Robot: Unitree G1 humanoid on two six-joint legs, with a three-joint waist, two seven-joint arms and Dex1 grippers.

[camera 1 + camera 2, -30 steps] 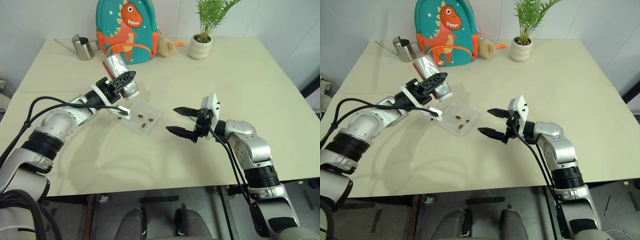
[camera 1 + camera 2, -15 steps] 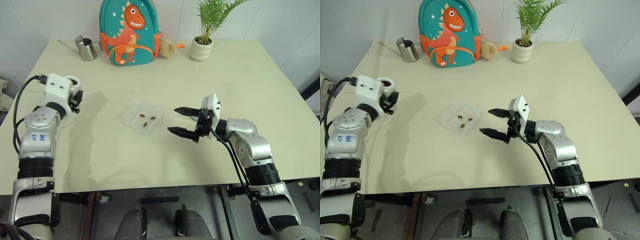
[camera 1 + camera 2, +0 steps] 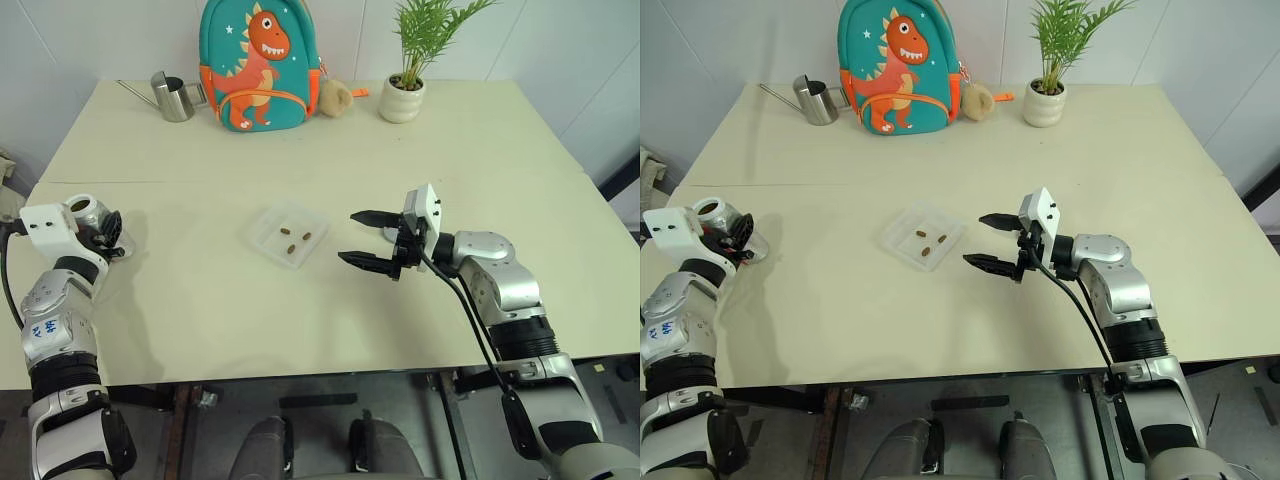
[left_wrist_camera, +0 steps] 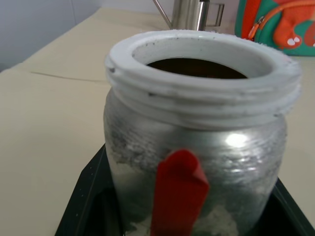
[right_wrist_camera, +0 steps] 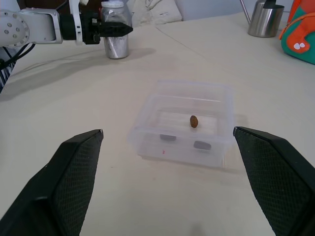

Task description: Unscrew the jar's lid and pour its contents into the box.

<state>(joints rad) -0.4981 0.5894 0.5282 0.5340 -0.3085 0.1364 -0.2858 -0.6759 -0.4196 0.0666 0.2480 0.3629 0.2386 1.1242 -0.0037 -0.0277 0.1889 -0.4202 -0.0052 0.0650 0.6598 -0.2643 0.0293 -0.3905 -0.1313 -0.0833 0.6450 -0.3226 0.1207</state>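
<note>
So the left claw (image 3: pixel 108 228) has swung the jar (image 3: pixel 83 212) away from over the box (image 3: pixel 287 233) and set it upright at the counter's (image 3: pixel 400 170) left edge, still pinched on it. Neck's open, no lid on. A few pellets (image 3: pixel 290 240) sit in the box, so the pour looks done. Right claw (image 3: pixel 367 238) hangs spread wide just beside the box, holding nothing.

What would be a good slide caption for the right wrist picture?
Open right gripper faces the box holding a brown pellet; beyond, the jar.
</note>
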